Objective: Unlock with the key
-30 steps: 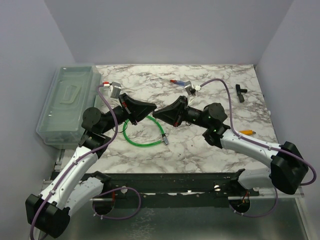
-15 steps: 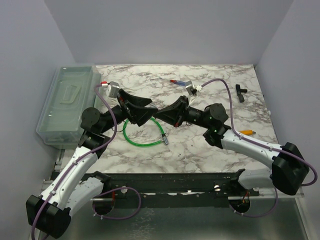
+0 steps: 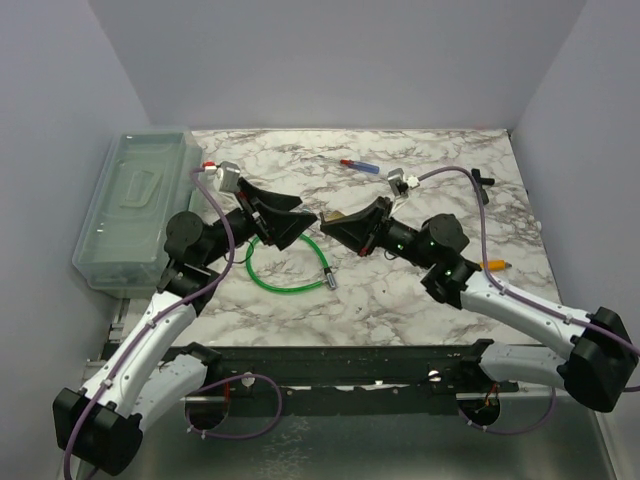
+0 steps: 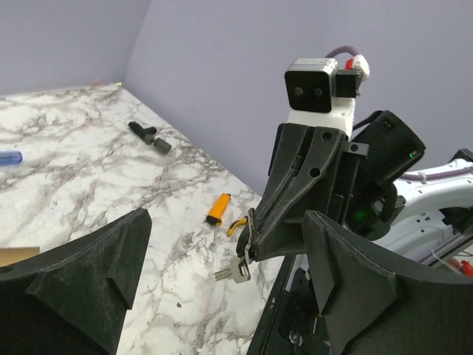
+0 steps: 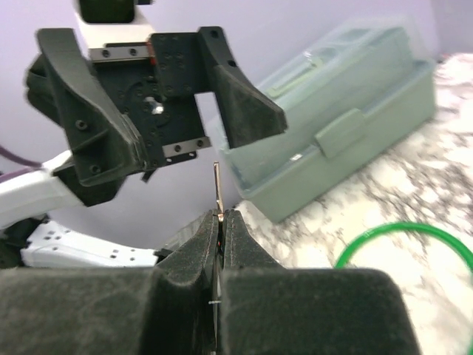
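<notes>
- Left gripper (image 3: pixel 301 222): jaws spread wide, nothing between them. It faces the right gripper across a small gap above the table (image 3: pixel 400 290).
- Right gripper (image 3: pixel 325 224): jaws pressed fully together on a thin flat metal piece (image 5: pixel 217 191), which stands edge-on and sticks out past the fingertips in the right wrist view. What that piece is cannot be told from that view.
- Key (image 4: pixel 236 271): in the left wrist view it hangs just below the right gripper's tip, off the table, on a small ring. In the top view it is too small to make out.
- Green cable (image 3: pixel 285 272): looped on the table below both grippers, its metal tip pointing to the front.
- Clear box (image 3: pixel 135 205): lid shut, at the table's left edge.
- Orange item (image 4: pixel 216 209): lying on the table near the right edge.
</notes>
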